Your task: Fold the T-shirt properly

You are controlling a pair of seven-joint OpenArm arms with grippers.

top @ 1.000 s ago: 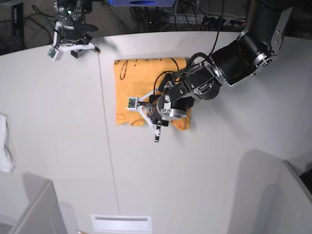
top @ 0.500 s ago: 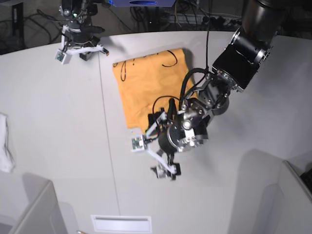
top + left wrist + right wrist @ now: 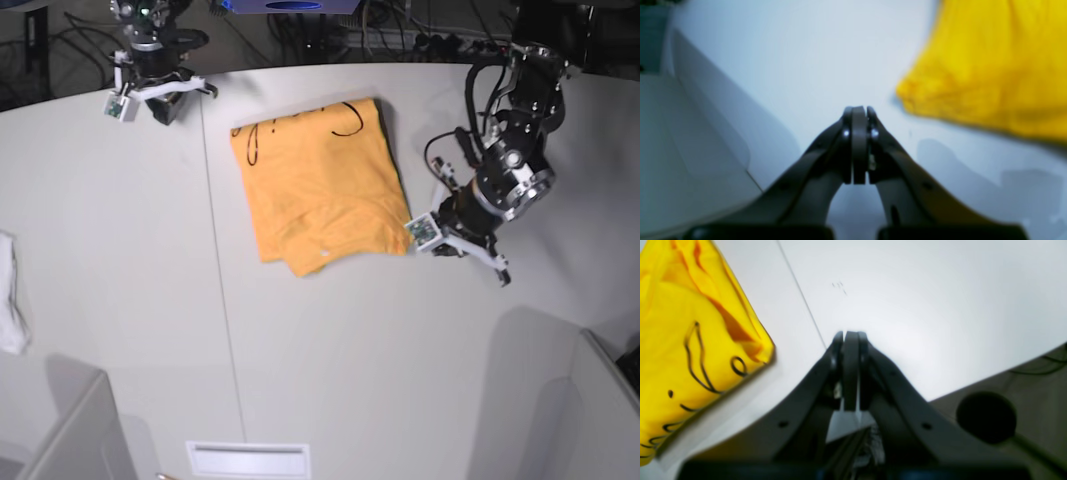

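The T-shirt (image 3: pixel 318 185) lies folded into a flat apricot rectangle at the back middle of the table, black cursive marks along its far edge. My left gripper (image 3: pixel 497 270) hovers to the right of it, clear of the cloth; in the left wrist view the left gripper (image 3: pixel 858 113) is shut on nothing, with the T-shirt (image 3: pixel 993 66) at the upper right. My right gripper (image 3: pixel 200 90) sits at the back left by the table's edge. In the right wrist view the right gripper (image 3: pixel 850 336) is shut and empty, with the marked T-shirt (image 3: pixel 690 340) to its left.
A small white cloth (image 3: pixel 10 295) lies at the table's left edge. A seam (image 3: pixel 215 250) runs front to back across the table. A white slot (image 3: pixel 248 458) sits at the front edge, grey panels (image 3: pixel 600 400) stand at the front corners, and cables run behind the table.
My left arm has drawn off the T-shirt and swung right, its jaws opening and then shutting empty. The shirt now lies uncovered. The right gripper has barely moved.
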